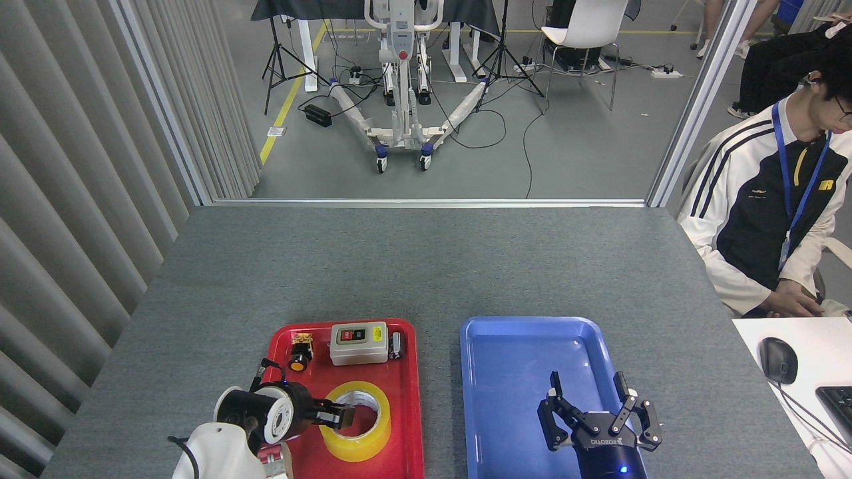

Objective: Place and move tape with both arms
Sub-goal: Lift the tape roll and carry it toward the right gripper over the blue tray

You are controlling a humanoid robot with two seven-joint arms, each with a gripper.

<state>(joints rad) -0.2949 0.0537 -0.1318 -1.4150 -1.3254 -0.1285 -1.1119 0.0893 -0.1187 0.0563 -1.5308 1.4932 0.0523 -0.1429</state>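
Observation:
The tape (365, 444), a wide yellowish roll with a white core, lies flat in the near half of the red tray (407, 399). My left gripper (338, 416) reaches in from the left at the roll's left wall, with a fingertip (347, 415) over the core hole. It is seen side-on, so how its jaws stand is unclear. My right gripper (596, 404) hovers open over the near part of the blue tray (512, 359), holding nothing.
A grey switch box (359, 342), an orange push button (299, 362) and a small dark part (397, 344) sit at the red tray's far end. A seated person (765, 219) is at the right, beside a white desk (809, 346) with a mouse (778, 360).

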